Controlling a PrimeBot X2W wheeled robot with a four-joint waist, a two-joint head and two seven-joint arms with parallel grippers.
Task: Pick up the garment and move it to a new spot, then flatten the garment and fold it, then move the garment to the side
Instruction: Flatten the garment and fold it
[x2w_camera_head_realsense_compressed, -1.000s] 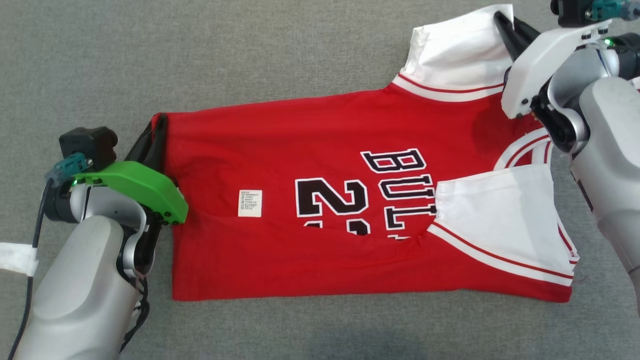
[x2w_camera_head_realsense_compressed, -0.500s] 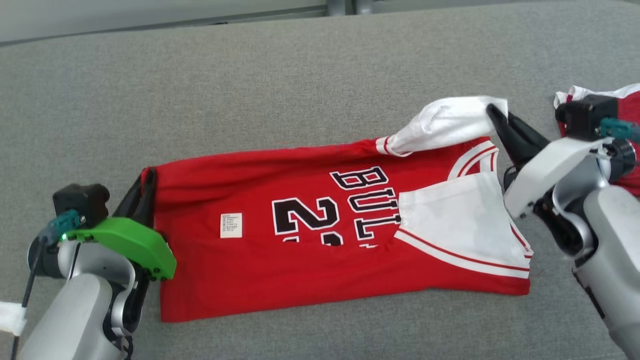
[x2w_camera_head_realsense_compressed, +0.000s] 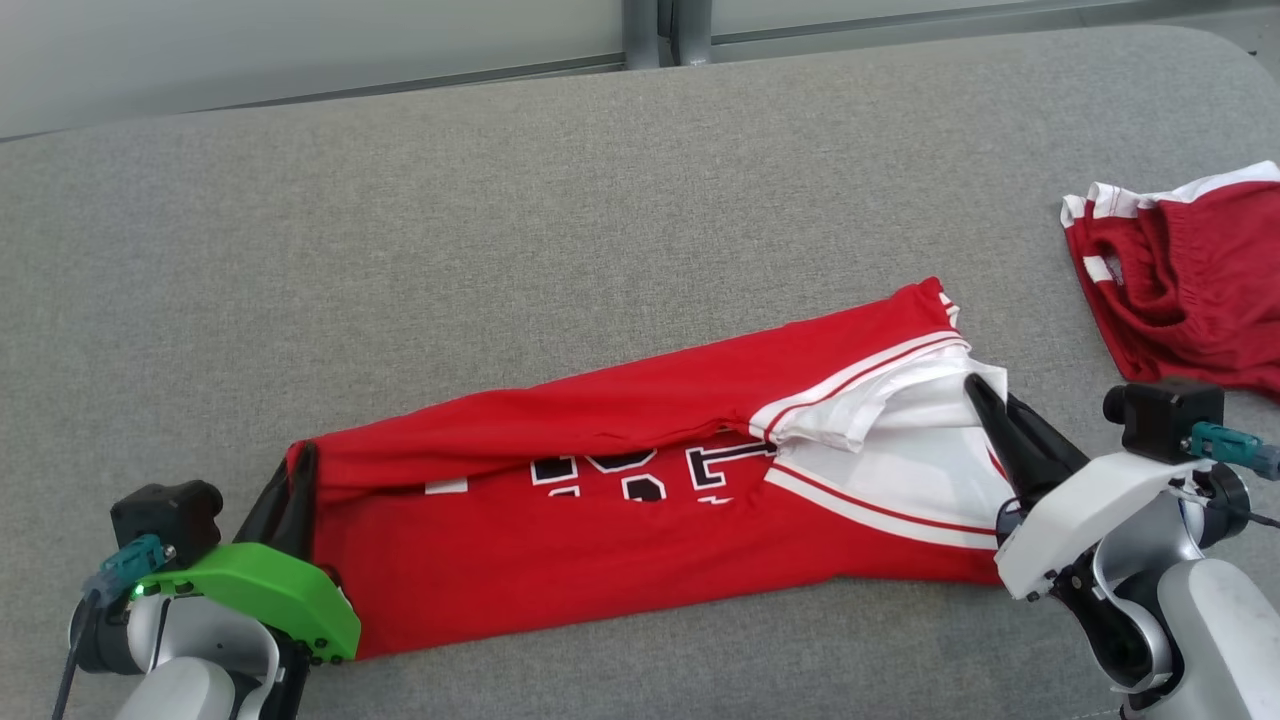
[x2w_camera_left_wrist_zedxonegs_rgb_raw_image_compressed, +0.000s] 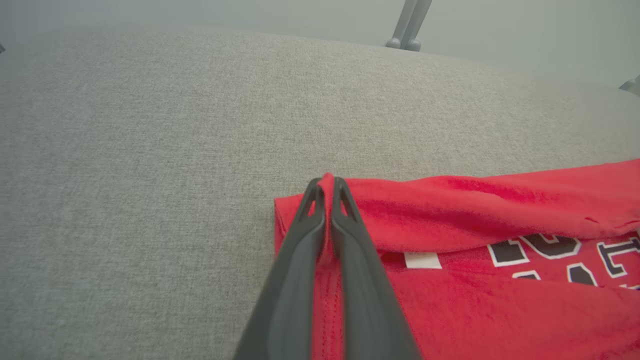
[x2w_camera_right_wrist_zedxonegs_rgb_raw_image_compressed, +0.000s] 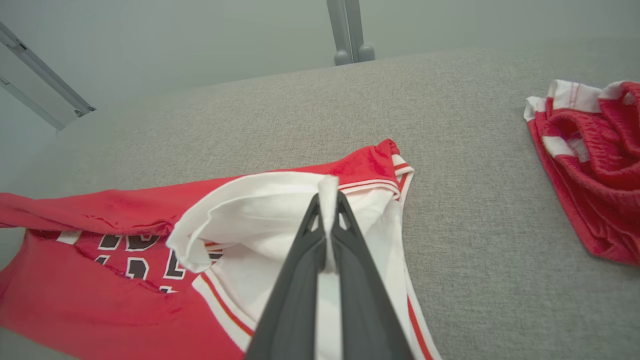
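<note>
The garment (x2w_camera_head_realsense_compressed: 600, 540) is a red jersey with white sleeves and black lettering, lying across the grey padded surface with its far long edge folded over toward me. My left gripper (x2w_camera_head_realsense_compressed: 298, 462) is shut on the jersey's red hem corner at the left end; in the left wrist view red cloth (x2w_camera_left_wrist_zedxonegs_rgb_raw_image_compressed: 450, 210) is pinched between the fingers (x2w_camera_left_wrist_zedxonegs_rgb_raw_image_compressed: 327, 187). At the right end my right gripper (x2w_camera_head_realsense_compressed: 975, 385) is shut on the white sleeve; the right wrist view shows white fabric (x2w_camera_right_wrist_zedxonegs_rgb_raw_image_compressed: 260, 200) clamped between the fingers (x2w_camera_right_wrist_zedxonegs_rgb_raw_image_compressed: 328, 197).
A second red and white garment (x2w_camera_head_realsense_compressed: 1180, 290) lies crumpled at the far right of the surface, also seen in the right wrist view (x2w_camera_right_wrist_zedxonegs_rgb_raw_image_compressed: 590, 165). The grey padded surface (x2w_camera_head_realsense_compressed: 500, 220) stretches bare behind the jersey. A metal post (x2w_camera_head_realsense_compressed: 665, 30) stands beyond its far edge.
The camera has tilted up. Both grippers, still shut on the cloth, have drawn the jersey's far edge over toward me, so the jersey is now folded lengthwise and the lettering is half covered.
</note>
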